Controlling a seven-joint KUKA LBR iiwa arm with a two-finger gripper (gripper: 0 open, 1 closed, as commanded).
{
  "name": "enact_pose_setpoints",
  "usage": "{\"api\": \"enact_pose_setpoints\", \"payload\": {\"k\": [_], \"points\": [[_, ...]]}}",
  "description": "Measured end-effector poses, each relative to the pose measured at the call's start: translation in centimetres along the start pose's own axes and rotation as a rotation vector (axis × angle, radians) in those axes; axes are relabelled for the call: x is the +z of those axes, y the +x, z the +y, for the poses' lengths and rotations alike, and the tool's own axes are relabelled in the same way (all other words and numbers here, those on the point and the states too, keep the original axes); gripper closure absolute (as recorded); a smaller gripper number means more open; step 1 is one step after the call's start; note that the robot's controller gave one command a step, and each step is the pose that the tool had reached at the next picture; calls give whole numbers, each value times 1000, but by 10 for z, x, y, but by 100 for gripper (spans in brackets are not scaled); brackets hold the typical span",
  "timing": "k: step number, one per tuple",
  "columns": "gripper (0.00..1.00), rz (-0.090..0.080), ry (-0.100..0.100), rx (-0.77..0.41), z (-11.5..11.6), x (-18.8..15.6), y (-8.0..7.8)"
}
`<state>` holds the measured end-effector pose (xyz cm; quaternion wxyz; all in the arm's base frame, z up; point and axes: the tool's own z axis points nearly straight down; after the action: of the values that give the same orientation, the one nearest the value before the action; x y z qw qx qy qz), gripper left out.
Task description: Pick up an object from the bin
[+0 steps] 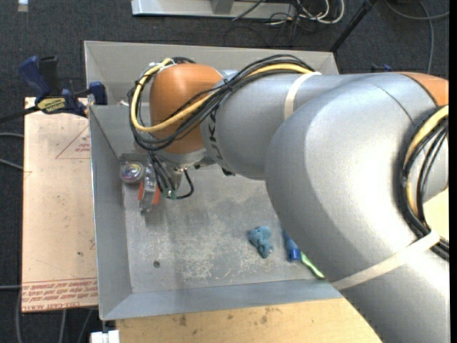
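My gripper hangs low at the left side of the bin, close to the left wall, under the arm's wrist. Just to its upper left, touching or nearly touching it, lies a small round shiny thing with purple and silver tints. A bit of orange-red shows at the gripper's tip; I cannot tell whether that is part of the gripper or a loose thing.
A small light-blue figure lies on the bin floor at the lower middle. Right of it a blue and green stick-like thing pokes out from under the arm. The arm covers the bin's right half and back.
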<state>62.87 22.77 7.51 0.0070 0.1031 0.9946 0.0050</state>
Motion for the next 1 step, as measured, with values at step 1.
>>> {"api": "enact_pose_setpoints", "payload": {"k": [1], "points": [[100,8,7,-1,1,-36,-2]]}}
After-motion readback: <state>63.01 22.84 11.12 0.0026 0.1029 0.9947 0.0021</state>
